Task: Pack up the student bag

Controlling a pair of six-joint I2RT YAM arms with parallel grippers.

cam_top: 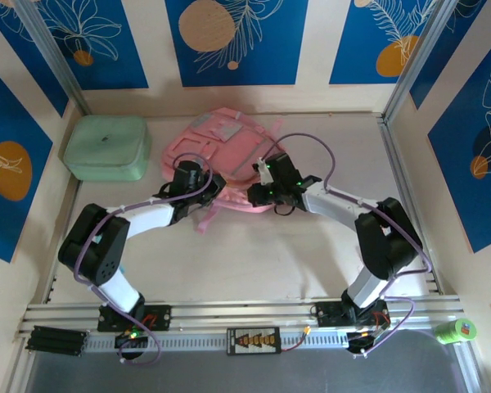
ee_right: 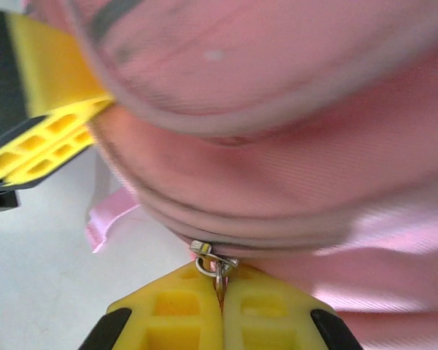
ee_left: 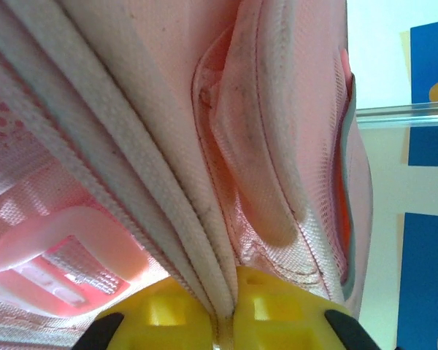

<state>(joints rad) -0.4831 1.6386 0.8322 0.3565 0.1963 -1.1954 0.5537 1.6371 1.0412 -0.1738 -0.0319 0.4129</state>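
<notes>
While the large soft pink fabric backpack [cam_top: 225,135] lies flat toward the back of the pale table [cam_top: 254,254], near the mint green rounded case [cam_top: 106,147] on its left, both arms reach in to the bag's near edge. The left gripper [ee_left: 226,310] has its yellow fingers pinched together on a pale corded seam [ee_left: 168,219] of the bag, holding the cloth; the right gripper [ee_right: 220,295] is clamped narrow on the small silver metal zip pull [ee_right: 215,264], just beside the other hand. To my eye the step in hand is working a zip, one hand anchoring and the other ready to draw; whether that compartment is being opened or closed I cannot tell, though the case lying outside suggests opening. The next move calls for a steady pull along the zip's curved track, with the left grip keeping the fabric taut; the tiny pull could slip free.
</notes>
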